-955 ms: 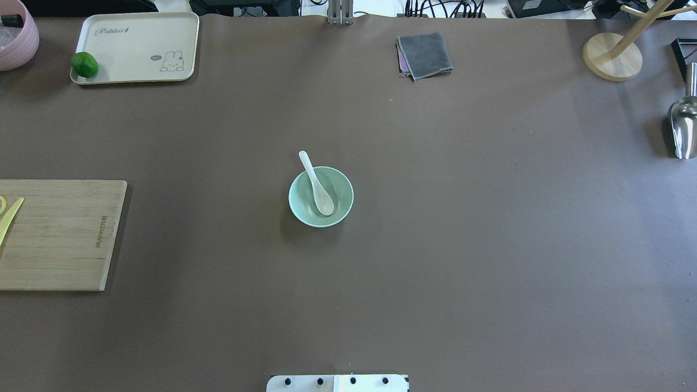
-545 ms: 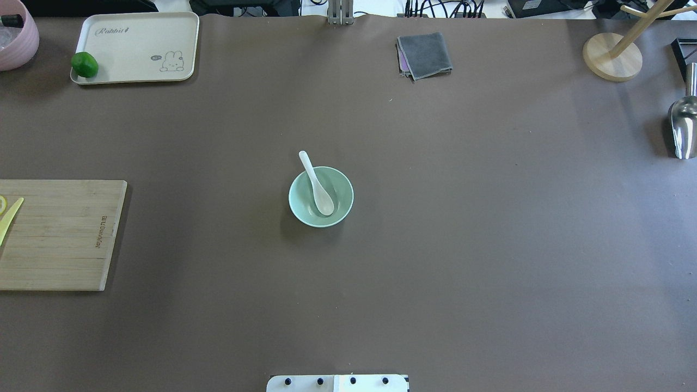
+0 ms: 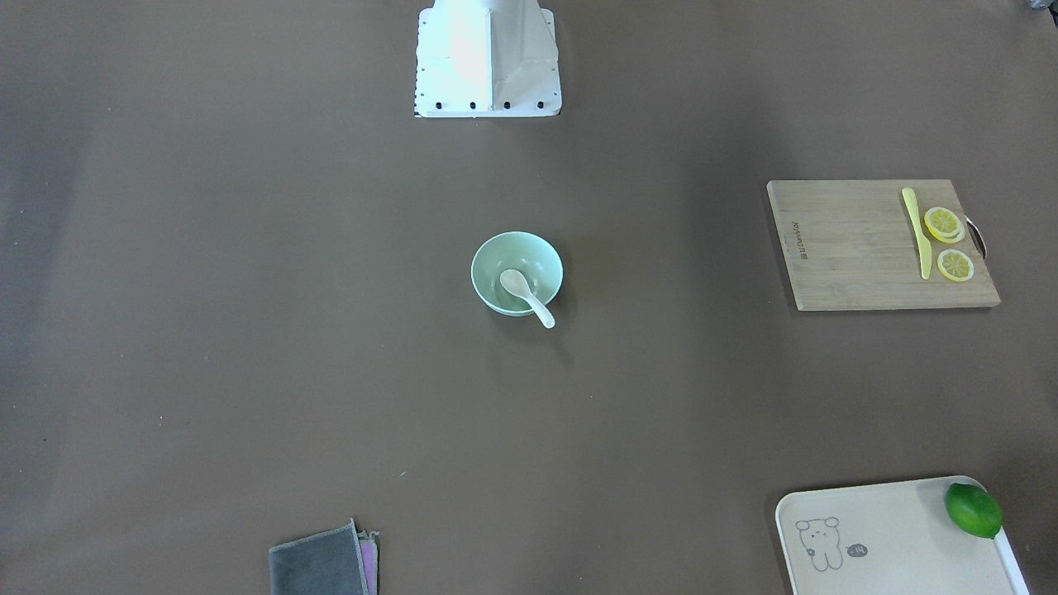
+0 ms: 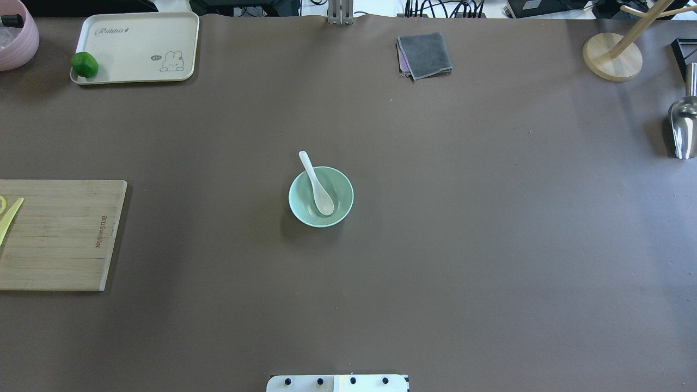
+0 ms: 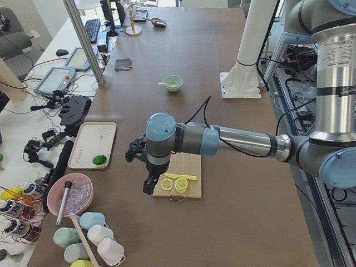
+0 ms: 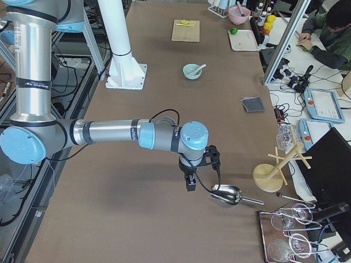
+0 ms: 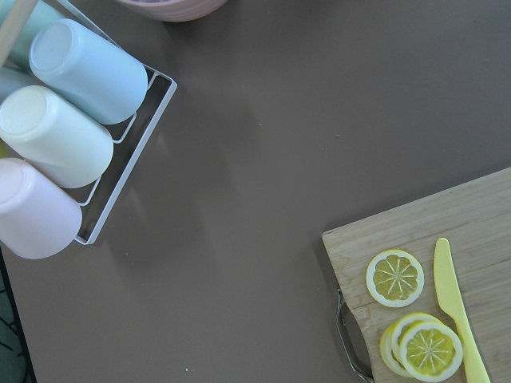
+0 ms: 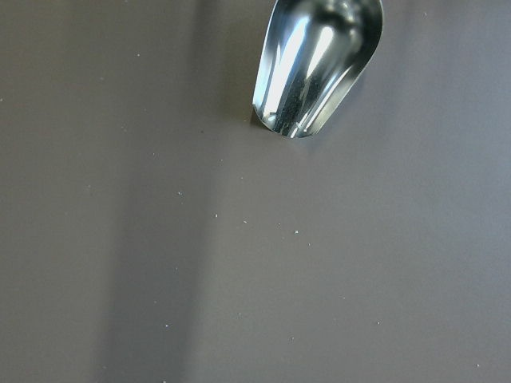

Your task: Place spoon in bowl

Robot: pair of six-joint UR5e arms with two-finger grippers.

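The mint-green bowl (image 4: 340, 191) stands at the table's middle. The white spoon (image 4: 317, 185) lies in it, scoop on the bowl's inside, handle resting over the far-left rim. Both also show in the front view: bowl (image 3: 496, 252), spoon (image 3: 525, 297). My left gripper (image 5: 149, 186) hangs over the cutting board's end, far from the bowl. My right gripper (image 6: 190, 183) hangs beside a metal scoop at the other end. Only the side views show them, so I cannot tell whether they are open or shut.
A wooden cutting board (image 4: 60, 234) with a yellow knife (image 4: 10, 218) and lemon slices (image 3: 944, 223) lies left. A cream tray (image 4: 136, 46) holds a lime (image 4: 84, 64). A grey cloth (image 4: 425, 54), a wooden stand (image 4: 610, 57) and a metal scoop (image 4: 683, 128) lie far and right.
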